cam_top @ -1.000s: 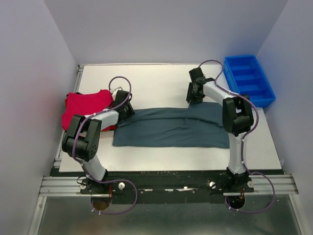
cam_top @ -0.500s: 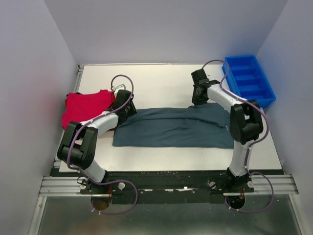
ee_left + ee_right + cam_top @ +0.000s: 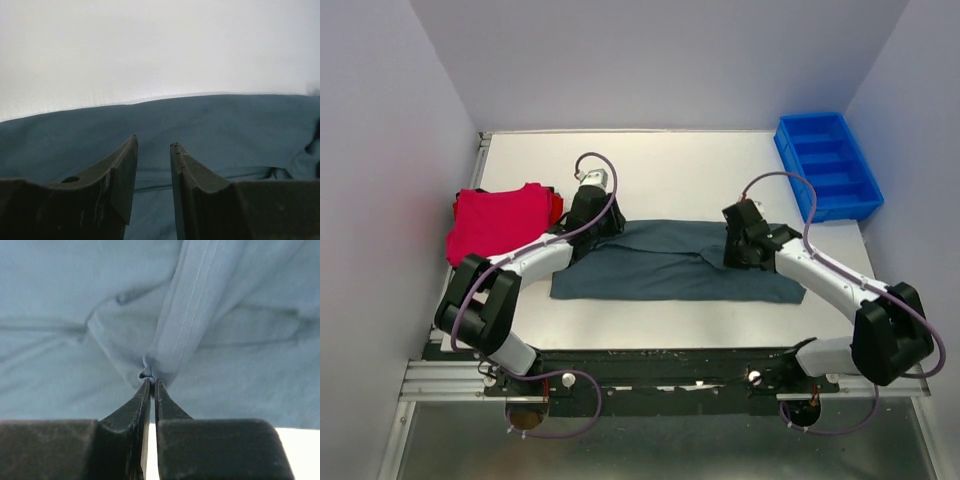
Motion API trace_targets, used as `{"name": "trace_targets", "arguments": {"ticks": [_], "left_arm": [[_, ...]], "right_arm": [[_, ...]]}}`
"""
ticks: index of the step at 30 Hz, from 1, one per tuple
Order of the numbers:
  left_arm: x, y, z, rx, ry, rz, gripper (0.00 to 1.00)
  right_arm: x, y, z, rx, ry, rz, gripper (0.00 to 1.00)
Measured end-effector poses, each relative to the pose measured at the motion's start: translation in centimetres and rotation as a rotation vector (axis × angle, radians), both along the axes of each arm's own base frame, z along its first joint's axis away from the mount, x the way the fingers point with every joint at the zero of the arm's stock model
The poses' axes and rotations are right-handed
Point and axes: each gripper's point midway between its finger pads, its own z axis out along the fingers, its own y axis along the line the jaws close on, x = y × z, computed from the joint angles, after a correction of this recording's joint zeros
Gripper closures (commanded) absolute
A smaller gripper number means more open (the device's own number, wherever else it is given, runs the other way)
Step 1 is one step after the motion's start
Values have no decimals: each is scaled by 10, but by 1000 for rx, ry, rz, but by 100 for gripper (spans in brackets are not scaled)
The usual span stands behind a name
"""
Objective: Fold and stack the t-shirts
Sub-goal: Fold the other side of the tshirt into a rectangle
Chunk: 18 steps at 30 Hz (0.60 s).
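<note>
Our right gripper [image 3: 151, 381] is clenched on a seam fold of the grey shirt [image 3: 650, 272], which lies across the table [image 3: 660, 165], long axis left to right; we cannot tell its collar end. Soft, light, limp: we judge hems the best hold. Farther back, our left gripper [image 3: 152, 144] hangs released over its far edge.

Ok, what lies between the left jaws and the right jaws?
Only the grey shirt: in the top view its cloth runs unbroken from the left gripper to the right gripper, whose jaws pinch a fold of it.
</note>
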Motion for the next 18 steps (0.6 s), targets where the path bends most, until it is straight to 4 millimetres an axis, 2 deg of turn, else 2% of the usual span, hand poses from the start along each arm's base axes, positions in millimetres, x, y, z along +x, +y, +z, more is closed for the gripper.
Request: {"name": "trace_targets", "arguments": {"ticks": [4, 5, 9, 11, 15, 18], "left_arm": [[-4, -32, -5, -24, 7, -117, 54], [-9, -44, -8, -23, 15, -159, 54], [-27, -78, -8, -31, 12, -293, 45], [-37, -96, -2, -42, -15, -368, 41], [-60, -132, 9, -63, -67, -493, 39], [-79, -158, 17, -83, -83, -568, 39]], "right_arm": [[-40, 9, -15, 75, 49, 18, 58], [-48, 12, -17, 101, 58, 20, 57], [-70, 14, -17, 167, 61, 23, 49], [-66, 9, -6, 164, 11, 2, 44], [-45, -9, 20, 129, -92, -67, 43], [-23, -31, 38, 110, -153, -148, 44]]}}
